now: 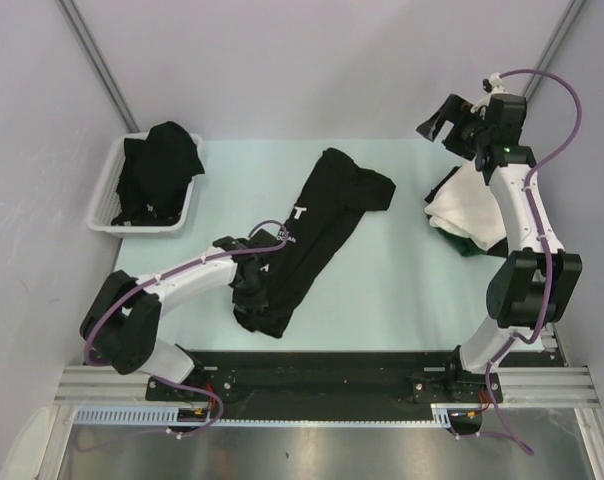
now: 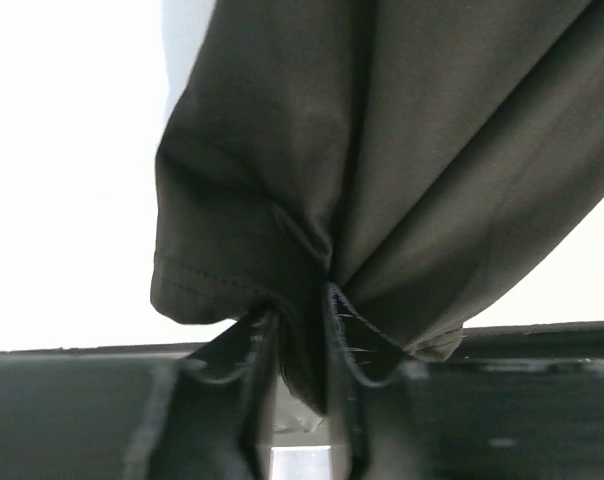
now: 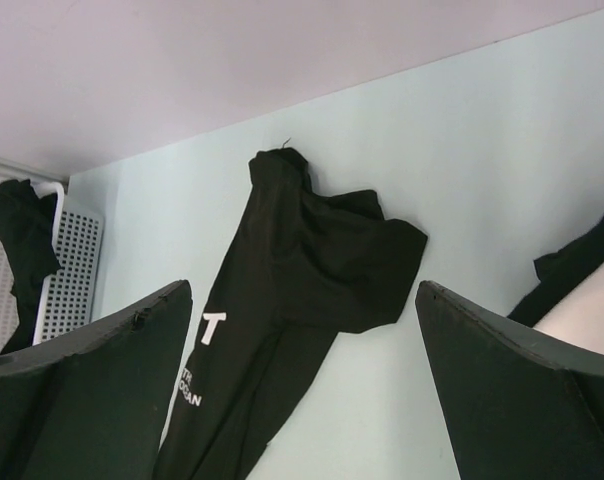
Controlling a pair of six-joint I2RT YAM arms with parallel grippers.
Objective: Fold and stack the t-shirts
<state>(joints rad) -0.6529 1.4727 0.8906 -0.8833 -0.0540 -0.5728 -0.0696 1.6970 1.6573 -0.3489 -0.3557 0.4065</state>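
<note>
A black t-shirt with white lettering (image 1: 322,220) lies drawn out in a long strip across the middle of the table, and it also shows in the right wrist view (image 3: 302,250). My left gripper (image 1: 250,292) is at its near end. In the left wrist view its narrow jaws (image 2: 297,340) pinch a gathered fold of the dark cloth (image 2: 382,150). My right gripper (image 1: 447,120) is raised at the far right, open and empty (image 3: 302,290). Below it sits a folded white t-shirt (image 1: 467,205) on a dark green one (image 1: 472,248).
A white slotted basket (image 1: 107,185) stands at the far left with crumpled black t-shirts (image 1: 160,165) in it. A bit of black cloth (image 1: 442,185) pokes out at the left of the right-hand pile. The black base rail (image 1: 322,375) runs along the near edge.
</note>
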